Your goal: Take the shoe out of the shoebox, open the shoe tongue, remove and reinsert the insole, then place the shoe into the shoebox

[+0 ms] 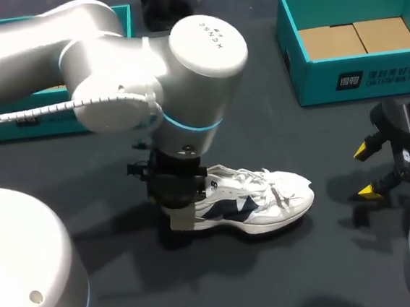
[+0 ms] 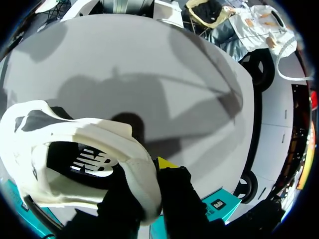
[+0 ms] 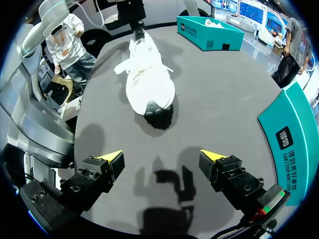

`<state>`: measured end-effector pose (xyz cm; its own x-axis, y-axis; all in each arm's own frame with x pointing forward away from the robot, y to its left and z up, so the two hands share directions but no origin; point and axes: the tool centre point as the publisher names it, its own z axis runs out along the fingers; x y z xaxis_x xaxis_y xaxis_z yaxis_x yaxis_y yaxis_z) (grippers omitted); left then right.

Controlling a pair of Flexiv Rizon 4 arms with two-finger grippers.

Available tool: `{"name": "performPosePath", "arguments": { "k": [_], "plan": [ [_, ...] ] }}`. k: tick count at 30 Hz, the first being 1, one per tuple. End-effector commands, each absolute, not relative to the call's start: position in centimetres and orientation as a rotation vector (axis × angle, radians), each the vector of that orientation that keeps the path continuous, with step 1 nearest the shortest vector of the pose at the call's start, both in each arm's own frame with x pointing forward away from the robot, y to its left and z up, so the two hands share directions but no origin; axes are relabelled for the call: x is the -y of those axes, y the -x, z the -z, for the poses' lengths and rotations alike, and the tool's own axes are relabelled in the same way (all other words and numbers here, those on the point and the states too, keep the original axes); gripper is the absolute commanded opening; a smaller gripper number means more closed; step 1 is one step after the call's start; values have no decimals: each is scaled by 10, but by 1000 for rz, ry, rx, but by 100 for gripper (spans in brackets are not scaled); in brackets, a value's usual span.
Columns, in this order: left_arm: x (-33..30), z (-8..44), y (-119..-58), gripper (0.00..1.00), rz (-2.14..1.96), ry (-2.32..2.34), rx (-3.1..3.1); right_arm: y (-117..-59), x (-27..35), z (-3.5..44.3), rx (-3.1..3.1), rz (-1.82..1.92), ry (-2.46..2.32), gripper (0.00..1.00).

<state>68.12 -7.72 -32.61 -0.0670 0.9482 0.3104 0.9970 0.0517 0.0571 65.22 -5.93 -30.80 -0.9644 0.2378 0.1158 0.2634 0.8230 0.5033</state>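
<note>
Silver arms (image 1: 110, 68), black yellow-tipped tools (image 3: 162, 157)

Dark table (image 1: 288, 261) is carrying two boxes. White shoe (image 1: 267, 200) with dark side panels is held up by the heel in the left gripper near the middle, toe pointing to the right. Teal right box (image 1: 358, 81) is sitting open at the far right, brown cardboard showing inside. Teal left box (image 1: 121, 20) is sitting at the far left, only partly showing. Both boxes are sitting well apart from the shoe.

White shoe (image 1: 267, 198), navy panels: upright in left gripper, centre, toe toward 3 o'clock. Teal shoebox (image 1: 358, 81): open, 2 o'clock.
</note>
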Motion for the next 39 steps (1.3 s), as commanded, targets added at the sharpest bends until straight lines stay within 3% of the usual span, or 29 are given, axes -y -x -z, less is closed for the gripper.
{"name": "performPosePath", "arguments": {
  "k": [1, 39],
  "plan": [
    [97, 340, -686, 0, 438, 1955, 2085, -650, 59, 307, 2957, 823, 409, 100],
    [115, 364, -699, 0, 477, 1962, 2074, -650, 59, 307, 2957, 823, 409, 100]
  ]
}}
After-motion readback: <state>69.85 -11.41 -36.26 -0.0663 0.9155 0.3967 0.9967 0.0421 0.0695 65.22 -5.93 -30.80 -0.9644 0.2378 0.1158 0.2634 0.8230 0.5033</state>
